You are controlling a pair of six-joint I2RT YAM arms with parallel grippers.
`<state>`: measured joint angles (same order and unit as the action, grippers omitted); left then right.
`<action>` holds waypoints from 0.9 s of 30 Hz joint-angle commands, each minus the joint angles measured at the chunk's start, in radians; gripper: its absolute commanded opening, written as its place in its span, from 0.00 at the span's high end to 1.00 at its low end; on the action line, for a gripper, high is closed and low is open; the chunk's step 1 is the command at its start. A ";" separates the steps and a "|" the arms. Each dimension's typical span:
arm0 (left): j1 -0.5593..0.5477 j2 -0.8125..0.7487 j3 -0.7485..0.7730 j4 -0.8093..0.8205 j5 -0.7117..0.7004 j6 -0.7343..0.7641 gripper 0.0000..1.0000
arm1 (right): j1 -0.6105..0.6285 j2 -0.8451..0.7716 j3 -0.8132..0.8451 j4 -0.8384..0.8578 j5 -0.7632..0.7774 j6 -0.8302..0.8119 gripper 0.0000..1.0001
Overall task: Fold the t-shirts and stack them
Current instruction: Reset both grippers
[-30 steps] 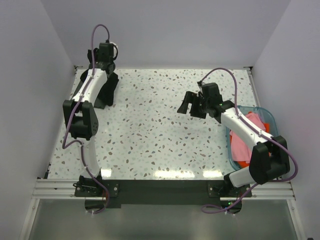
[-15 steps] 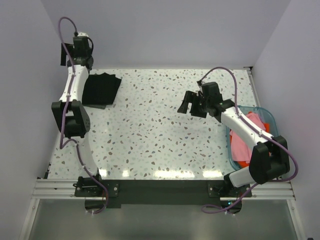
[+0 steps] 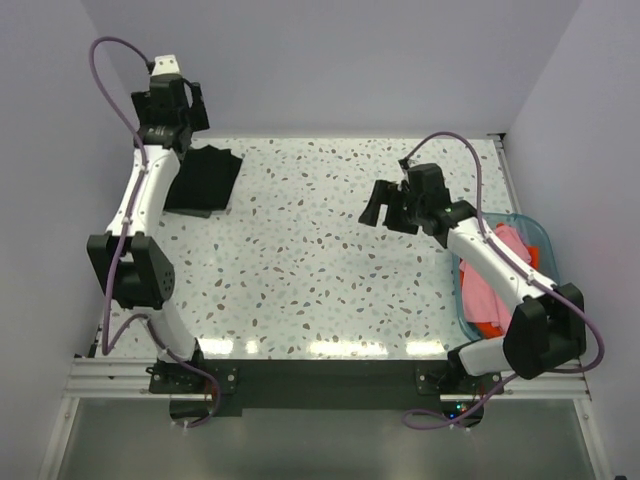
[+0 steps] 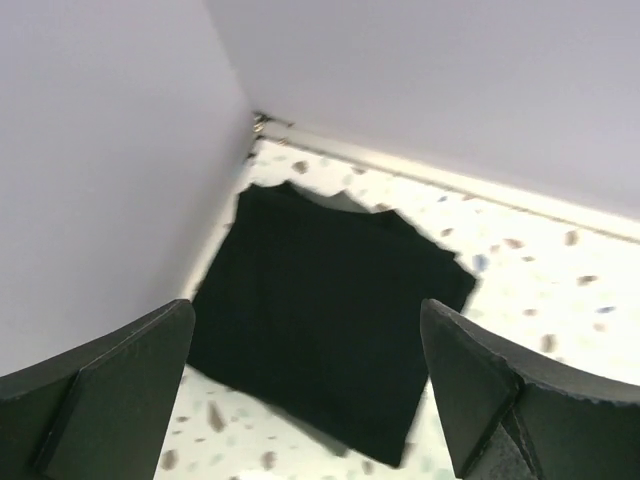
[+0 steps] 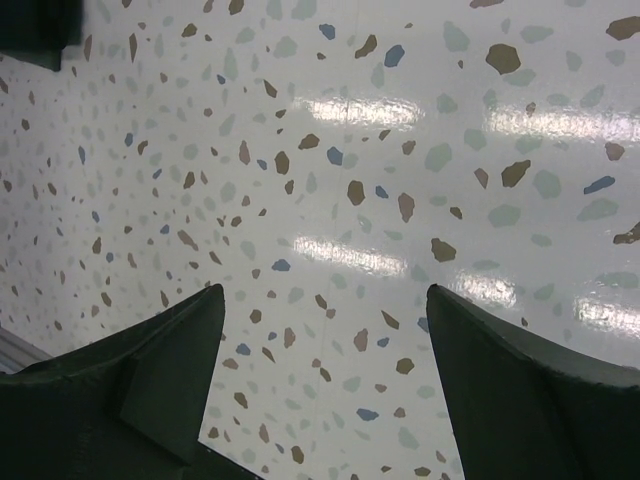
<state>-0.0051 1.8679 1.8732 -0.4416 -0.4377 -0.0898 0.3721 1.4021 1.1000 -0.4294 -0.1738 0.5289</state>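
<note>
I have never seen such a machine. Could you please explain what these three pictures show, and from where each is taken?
These are two robot arms bolted at the near edge of a speckled table. The wide picture looks down from above; the other two come from a camera on each wrist, so the dark shapes at the bottom are that arm's own fingers. A dark folded shirt lies in the far left corner, with the left gripper open above it. The right gripper is open over bare table. A blue basket on the right holds a pink shirt and an orange shirt. Neither gripper holds anything.
</note>
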 commanded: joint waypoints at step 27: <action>-0.825 -0.756 -0.944 0.155 0.085 -0.401 0.00 | 0.004 -0.629 -0.250 -0.160 0.283 -0.073 0.06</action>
<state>-0.8314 1.1275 0.9421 -0.3038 -0.3992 -0.4713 0.3733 0.7906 0.8608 -0.5632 0.0494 0.4767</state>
